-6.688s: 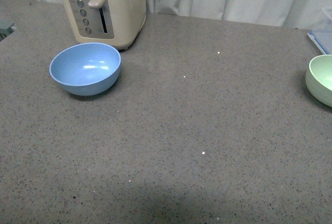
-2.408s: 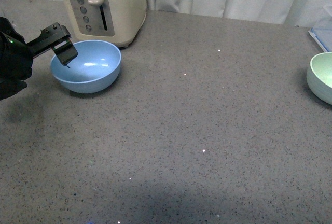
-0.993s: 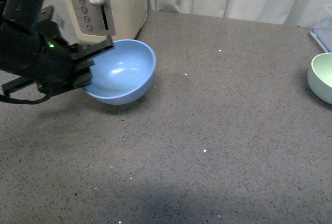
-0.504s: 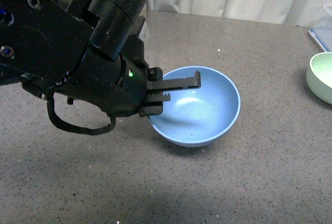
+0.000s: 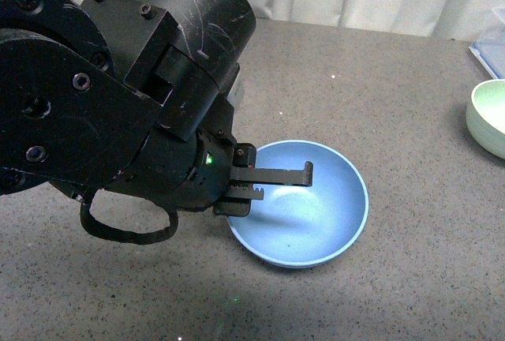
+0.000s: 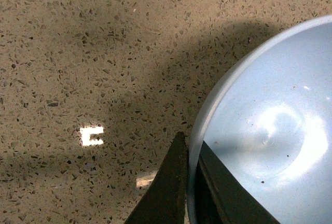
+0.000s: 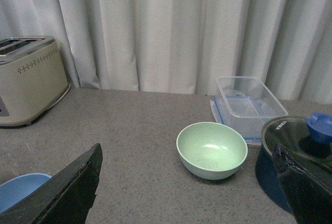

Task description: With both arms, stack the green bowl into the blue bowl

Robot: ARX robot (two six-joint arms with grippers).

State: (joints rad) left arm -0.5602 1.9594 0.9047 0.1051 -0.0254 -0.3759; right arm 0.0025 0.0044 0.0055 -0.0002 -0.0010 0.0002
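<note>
On the grey speckled countertop point(image 5: 410, 278), the left gripper point(image 5: 270, 188), pinching the light sky-blue plastic bowl's point(image 5: 316, 226) rim, has carried it centrewards, nearer the pale mint-green bowl point(image 7: 211, 150). The right gripper point(image 7: 188, 168) hangs spread, empty.

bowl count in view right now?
2. The blue bowl sits mid-table, its rim pinched by the left gripper. The green bowl stands far right, near the clear container. The left arm blocks some view, so more is possible.
</note>
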